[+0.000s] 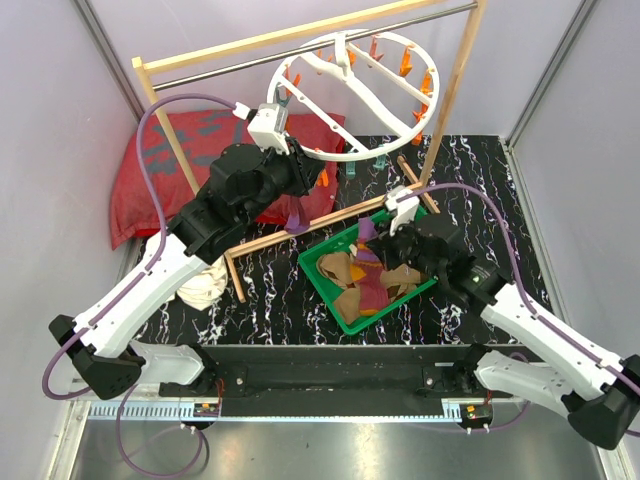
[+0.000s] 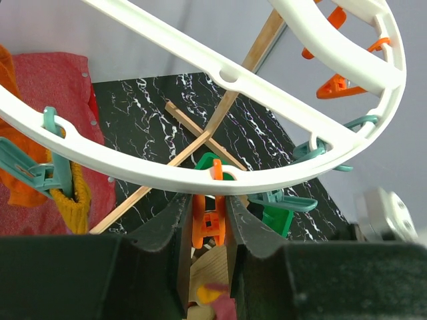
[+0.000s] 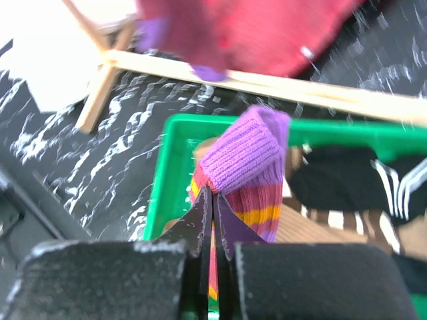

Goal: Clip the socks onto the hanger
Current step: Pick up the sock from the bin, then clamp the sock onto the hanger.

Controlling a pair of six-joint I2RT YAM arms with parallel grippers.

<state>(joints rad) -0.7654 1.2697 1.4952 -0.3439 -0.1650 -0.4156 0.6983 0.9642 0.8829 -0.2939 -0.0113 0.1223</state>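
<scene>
While the left gripper [image 2: 207, 200] sits up under the rim of the hanger [image 2: 133, 172], its two fingers press on either side of an orange clip [image 2: 209, 227] dangling from the white ring, pinching it between them. Further left on the same rim, a teal clip [image 2: 40, 170] has orange and mustard knit fabric hanging at it. In the overhead view the hanger hangs tilted by the metal bar [image 1: 300, 52] of the wooden rack, above the far part of the table. The right gripper [image 3: 213, 199] has its fingers closed together on the cuff of the purple striped sock [image 3: 243, 153], held just above the green tray [image 3: 333, 130], where a black sock [image 3: 340, 177] and brown-tan socks [image 1: 345, 268] lie
</scene>
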